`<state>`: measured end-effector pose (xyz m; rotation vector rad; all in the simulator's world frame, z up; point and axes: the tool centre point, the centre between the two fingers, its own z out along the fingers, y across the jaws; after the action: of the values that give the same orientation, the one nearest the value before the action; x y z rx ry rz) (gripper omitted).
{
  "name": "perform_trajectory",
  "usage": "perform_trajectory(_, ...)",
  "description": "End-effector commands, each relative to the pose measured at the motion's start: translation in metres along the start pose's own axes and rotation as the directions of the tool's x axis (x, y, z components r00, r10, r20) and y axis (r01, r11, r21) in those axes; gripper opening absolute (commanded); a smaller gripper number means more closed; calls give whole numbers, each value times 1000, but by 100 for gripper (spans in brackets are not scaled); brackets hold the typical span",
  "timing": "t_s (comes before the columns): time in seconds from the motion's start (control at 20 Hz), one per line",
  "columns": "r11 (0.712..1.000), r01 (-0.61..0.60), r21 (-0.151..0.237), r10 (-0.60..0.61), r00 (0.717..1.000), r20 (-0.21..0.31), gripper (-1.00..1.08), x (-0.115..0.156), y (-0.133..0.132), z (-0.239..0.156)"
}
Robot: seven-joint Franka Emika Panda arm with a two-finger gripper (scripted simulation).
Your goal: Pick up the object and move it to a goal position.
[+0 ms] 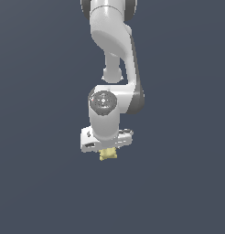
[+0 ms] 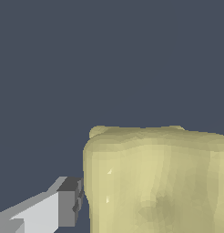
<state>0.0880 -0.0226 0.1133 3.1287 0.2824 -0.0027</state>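
Observation:
The object [image 1: 108, 155] is a small pale yellow lump that sits directly under the white hand of my gripper [image 1: 107, 150] in the exterior view, narrower than the hand. Up close in the wrist view the object [image 2: 155, 182] fills a large part of the picture, with rounded lobes along its upper edge. One grey-tipped finger [image 2: 69, 202] presses against the object's side. The other finger is hidden behind the lump. The jaws look closed on the object.
A plain dark blue-grey background surrounds the arm in both views. The white arm [image 1: 112, 41] comes down from the top of the exterior view. Nothing else shows.

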Motion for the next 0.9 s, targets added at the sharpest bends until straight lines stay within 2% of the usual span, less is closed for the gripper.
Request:
perform_trajectory(0.0,1000,1,0,-1,1000,-1,-100,-1,-7,-27)
perform_trajectory(0.85,1000,1,0,-1,1000,-1,-100,-4,-52,-219)
